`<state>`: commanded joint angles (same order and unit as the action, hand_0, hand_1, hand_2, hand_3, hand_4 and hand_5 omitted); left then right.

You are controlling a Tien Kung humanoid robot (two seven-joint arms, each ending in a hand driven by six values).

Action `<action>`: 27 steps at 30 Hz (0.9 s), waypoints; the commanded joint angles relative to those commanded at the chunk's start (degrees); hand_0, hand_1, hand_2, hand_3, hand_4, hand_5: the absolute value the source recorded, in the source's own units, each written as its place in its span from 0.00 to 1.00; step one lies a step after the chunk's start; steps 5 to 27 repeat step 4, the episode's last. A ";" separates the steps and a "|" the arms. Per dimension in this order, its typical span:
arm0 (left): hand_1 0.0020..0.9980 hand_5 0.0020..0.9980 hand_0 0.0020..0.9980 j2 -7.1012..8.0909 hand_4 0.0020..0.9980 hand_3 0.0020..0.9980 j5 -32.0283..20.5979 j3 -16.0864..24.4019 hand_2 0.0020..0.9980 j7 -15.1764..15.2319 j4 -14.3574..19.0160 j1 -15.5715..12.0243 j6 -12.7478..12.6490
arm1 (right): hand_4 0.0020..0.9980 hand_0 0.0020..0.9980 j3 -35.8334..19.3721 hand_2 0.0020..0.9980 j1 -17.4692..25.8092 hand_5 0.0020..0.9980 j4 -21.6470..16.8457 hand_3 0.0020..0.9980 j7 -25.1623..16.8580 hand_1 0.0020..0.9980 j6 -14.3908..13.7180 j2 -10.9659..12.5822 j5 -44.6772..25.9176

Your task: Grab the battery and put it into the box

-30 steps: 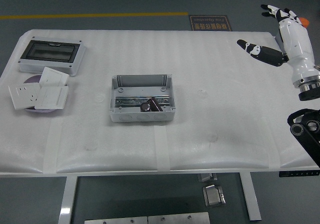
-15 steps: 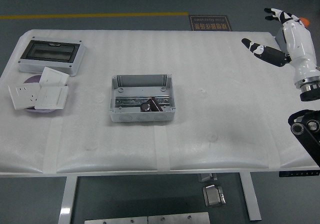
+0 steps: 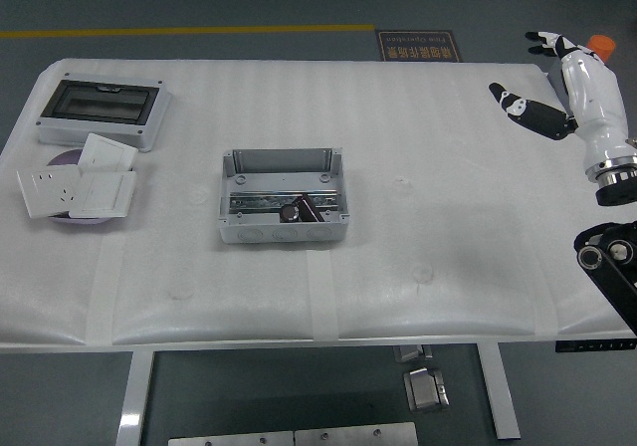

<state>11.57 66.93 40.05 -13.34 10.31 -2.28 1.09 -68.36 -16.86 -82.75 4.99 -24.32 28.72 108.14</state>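
An open grey box (image 3: 284, 198) sits in the middle of the white table. A small dark cylindrical battery (image 3: 290, 210) lies inside it, next to a dark strip. My right hand (image 3: 553, 78) is raised over the table's far right corner, well away from the box, its fingers spread and holding nothing. The left arm does not show.
A grey enclosure with a dark window (image 3: 101, 110) stands at the far left. In front of it white socket plates (image 3: 77, 186) lie stacked on a purple disc. An orange object (image 3: 600, 44) peeks out behind my right hand. Part of my black arm (image 3: 609, 259) shows at the right edge.
My right hand has drifted further right and slightly lower, fingers still spread. The box and battery have not moved.
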 joint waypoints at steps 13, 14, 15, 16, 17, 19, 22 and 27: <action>0.64 0.52 0.62 -0.12 0.56 0.61 0.18 0.11 0.51 -0.22 0.00 -0.16 0.08 | 0.83 0.87 0.41 0.72 -0.23 0.47 0.39 0.82 -0.11 0.77 0.10 0.04 -0.12; 0.64 0.52 0.62 -0.12 0.56 0.61 0.18 0.11 0.51 -0.22 0.00 -0.16 0.08 | 0.83 0.87 0.41 0.72 -0.23 0.47 0.39 0.82 -0.11 0.77 0.10 0.04 -0.12; 0.64 0.52 0.62 -0.12 0.56 0.61 0.18 0.11 0.51 -0.22 0.00 -0.16 0.08 | 0.83 0.87 0.41 0.72 -0.23 0.47 0.39 0.82 -0.11 0.77 0.10 0.04 -0.12; 0.64 0.52 0.62 -0.12 0.56 0.61 0.18 0.11 0.51 -0.22 0.00 -0.16 0.08 | 0.83 0.87 0.41 0.72 -0.23 0.47 0.39 0.82 -0.11 0.77 0.10 0.04 -0.12; 0.64 0.52 0.62 -0.12 0.56 0.61 0.18 0.11 0.51 -0.22 0.00 -0.16 0.08 | 0.83 0.87 0.41 0.72 -0.23 0.47 0.39 0.82 -0.11 0.77 0.10 0.04 -0.12; 0.64 0.52 0.62 -0.12 0.56 0.61 0.18 0.11 0.51 -0.22 0.00 -0.16 0.08 | 0.83 0.87 0.41 0.72 -0.23 0.47 0.39 0.82 -0.11 0.77 0.10 0.04 -0.12; 0.64 0.52 0.62 -0.12 0.56 0.61 0.18 0.11 0.51 -0.22 0.00 -0.16 0.08 | 0.83 0.87 0.41 0.72 -0.23 0.47 0.39 0.82 -0.11 0.77 0.10 0.04 -0.12; 0.64 0.52 0.62 -0.12 0.56 0.61 0.18 0.11 0.51 -0.22 0.00 -0.16 0.08 | 0.83 0.87 0.41 0.72 -0.23 0.47 0.39 0.82 -0.11 0.77 0.10 0.04 -0.12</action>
